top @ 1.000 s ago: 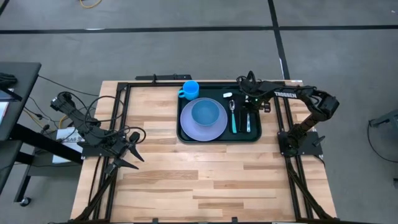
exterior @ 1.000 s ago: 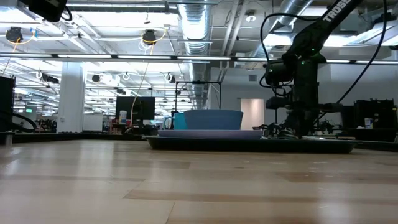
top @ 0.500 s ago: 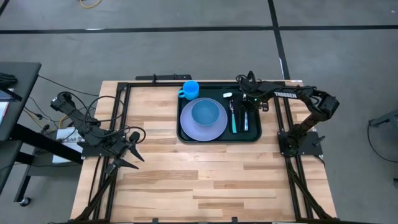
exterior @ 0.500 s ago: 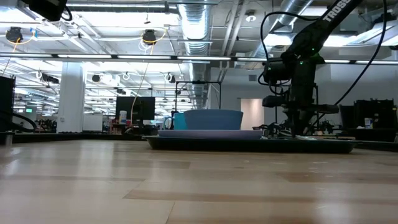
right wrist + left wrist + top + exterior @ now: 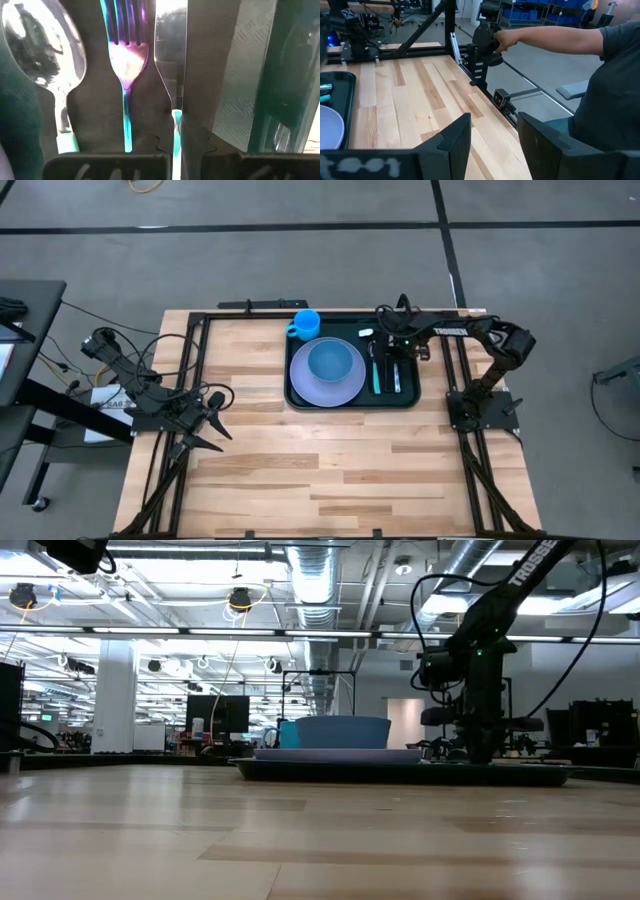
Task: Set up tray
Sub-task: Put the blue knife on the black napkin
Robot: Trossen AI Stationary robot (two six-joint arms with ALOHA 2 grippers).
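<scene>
Setup looks nearly finished, judging by the layout: the dark green tray [image 5: 353,402] sits on the counter [image 5: 330,470] directly under the right gripper [image 5: 385,350] and already carries one lavender plate [image 5: 327,380] with one blue bowl [image 5: 333,363] on it, one dark napkin [image 5: 150,120], and three utensils laid side by side on that napkin: one spoon [image 5: 47,55], one fork [image 5: 126,50], one knife [image 5: 171,60]. One blue mug [image 5: 305,323] stands at the tray's far corner, well to the side of the right jaws; whether it sits on the rim or just off it cannot be told. The right jaws are closed, low over the cutlery, with the knife handle in line with the slit between them; they hold the knife by its handle. The fork and spoon lie just to one side of them, and the plate and bowl farther that way. What's left is probably only straightening the cutlery, if anything. The left gripper [image 5: 212,420] waits far from the tray near the opposite counter edge, jaws open and empty. One person's arm [image 5: 545,37] reaches to a mount beyond the counter in the left wrist view.
</scene>
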